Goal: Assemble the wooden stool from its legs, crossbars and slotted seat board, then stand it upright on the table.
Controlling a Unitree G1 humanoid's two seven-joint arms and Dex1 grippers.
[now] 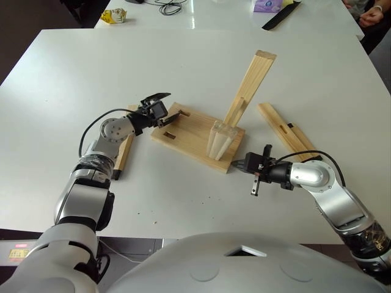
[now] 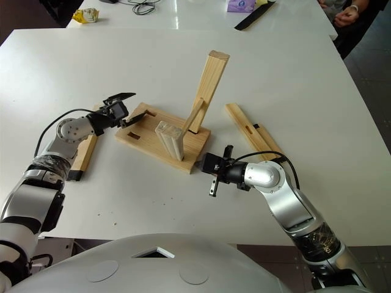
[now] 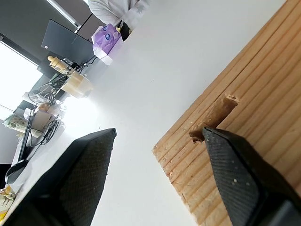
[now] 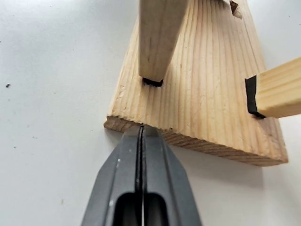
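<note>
The slotted seat board (image 1: pixel 189 134) lies flat mid-table. A long leg (image 1: pixel 221 141) stands in it near the front, and another rises tilted behind, with a thin crossbar (image 1: pixel 235 113) leaning between them. One loose leg (image 1: pixel 284 131) lies to the board's right; another (image 1: pixel 125 152) lies under my left forearm. My left gripper (image 1: pixel 165 108) is open at the board's left end, its fingers (image 3: pixel 84 179) straddling the edge beside an empty slot (image 3: pixel 216 115). My right gripper (image 4: pixel 141 129) is shut, empty, its tip against the board's front right corner (image 4: pixel 127 120).
A yellow packet (image 1: pixel 114 16), a black strip (image 1: pixel 281 15) and a purple pack (image 1: pixel 266 6) lie on the far table. Cables lie there too. Open white tabletop (image 1: pixel 91 73) stretches to the left and in front of the board.
</note>
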